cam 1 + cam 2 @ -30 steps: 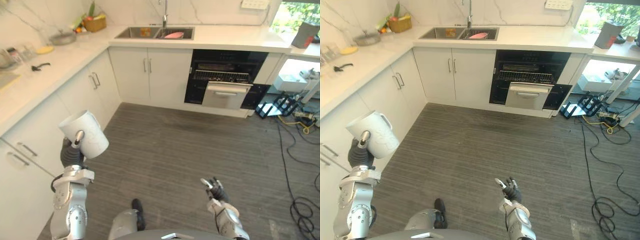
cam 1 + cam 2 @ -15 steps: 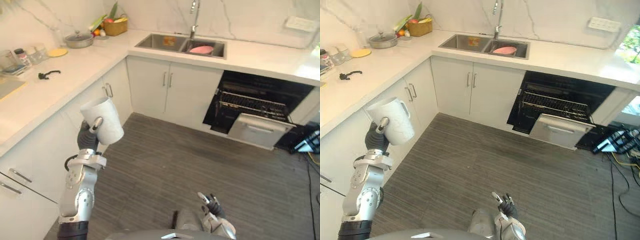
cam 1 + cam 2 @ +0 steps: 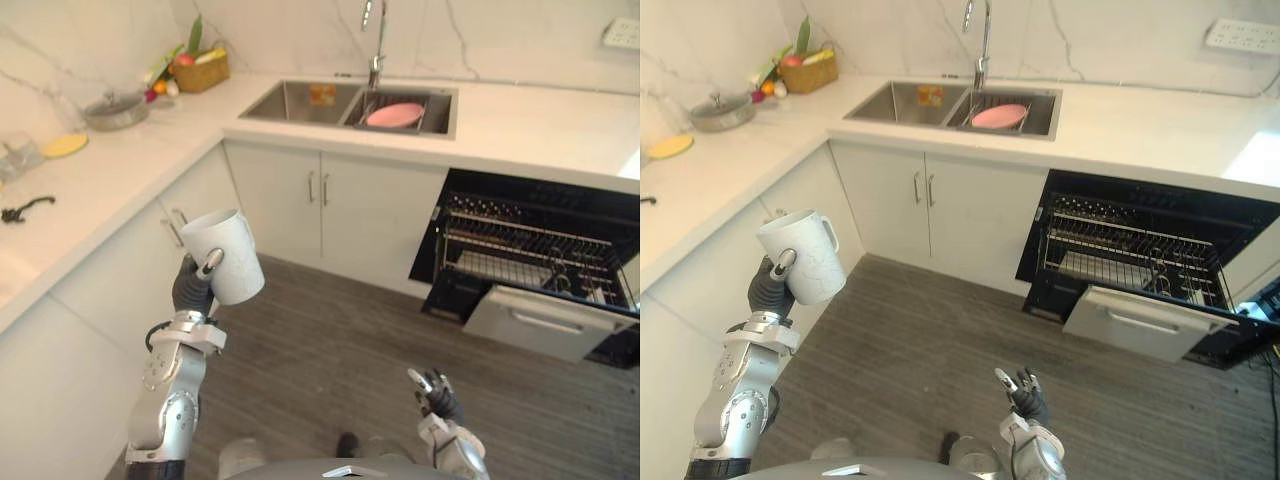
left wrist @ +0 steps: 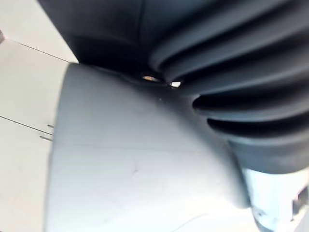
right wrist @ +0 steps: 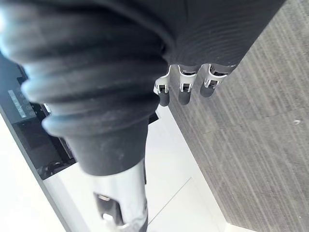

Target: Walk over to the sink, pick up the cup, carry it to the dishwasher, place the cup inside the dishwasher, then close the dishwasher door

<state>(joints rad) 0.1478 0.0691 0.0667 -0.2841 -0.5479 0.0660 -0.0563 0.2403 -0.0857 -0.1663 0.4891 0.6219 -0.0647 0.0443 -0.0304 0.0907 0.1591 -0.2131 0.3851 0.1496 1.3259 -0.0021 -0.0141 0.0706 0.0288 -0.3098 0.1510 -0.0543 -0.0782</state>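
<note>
Your left hand (image 3: 188,292) grips the white ceramic cup (image 3: 226,258), mid-carry; next, walk closer to the open black dishwasher (image 3: 520,255).

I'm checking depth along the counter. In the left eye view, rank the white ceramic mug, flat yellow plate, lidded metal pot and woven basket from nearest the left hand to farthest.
1. white ceramic mug: held in the left hand.
2. flat yellow plate: on the left counter.
3. lidded metal pot: further back on that counter.
4. woven basket: back corner, against the wall.
</note>
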